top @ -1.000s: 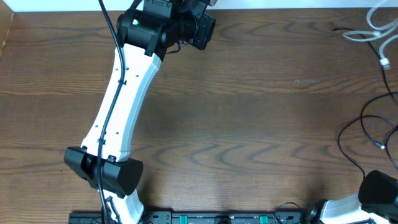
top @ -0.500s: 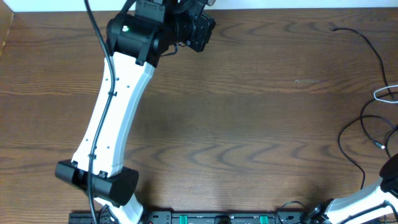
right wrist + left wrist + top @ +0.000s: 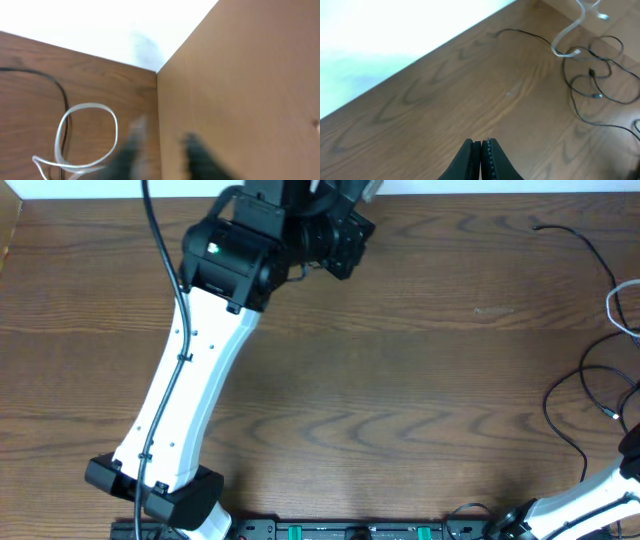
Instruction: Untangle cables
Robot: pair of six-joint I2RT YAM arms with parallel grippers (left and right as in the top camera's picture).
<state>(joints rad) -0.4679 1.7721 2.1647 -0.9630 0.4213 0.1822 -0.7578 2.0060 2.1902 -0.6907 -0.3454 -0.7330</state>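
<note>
**Sizing up the tangle at the frame's right edge**

Left gripper sits pressed shut on nothing, low centre in its wrist view, above the bare table. Right gripper shows blurred fingers standing apart and empty, just beside the looped white cable. Overhead, the black cables curl at the far right, loops crossing. They look light, limp and slippery, so a stretch clear of the crossings seems the best hold
</note>
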